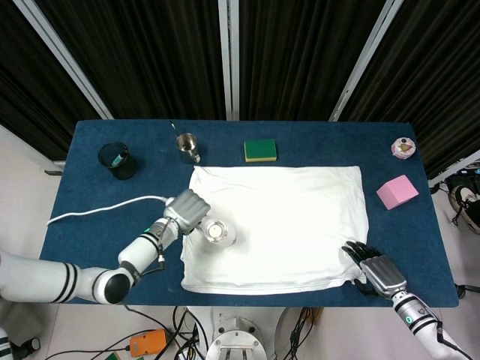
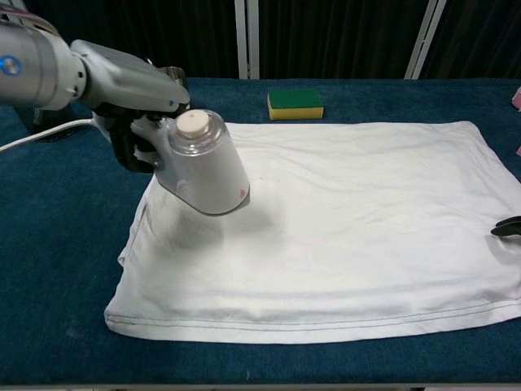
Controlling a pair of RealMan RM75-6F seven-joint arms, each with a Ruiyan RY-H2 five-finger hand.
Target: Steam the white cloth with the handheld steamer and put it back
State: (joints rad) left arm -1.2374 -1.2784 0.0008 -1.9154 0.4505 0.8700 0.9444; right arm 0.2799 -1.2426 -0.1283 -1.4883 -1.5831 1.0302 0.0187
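At the near edge of the blue tabletop [image 1: 105, 202] the right hand [image 1: 373, 269] lies with its dark fingers [image 1: 358, 250] spread flat on the near right corner of the white cloth [image 1: 285, 225], holding nothing; in the chest view only a dark fingertip [image 2: 506, 227] shows at the cloth's right border. The cloth is spread flat across the middle of the tabletop, a little wrinkled. Over its left part the left hand [image 1: 185, 211] grips the white steamer [image 1: 216, 233] by its handle, with the steamer tilted above the cloth and a shadow under it. A white cord [image 1: 97, 211] trails off to the left from that hand. Farther back stand a pink block [image 1: 397, 192], a black mesh cup [image 1: 117, 160], a metal cup [image 1: 187, 146], a green and yellow sponge [image 1: 259, 150] and a small round thing [image 1: 403, 148] at the far right.
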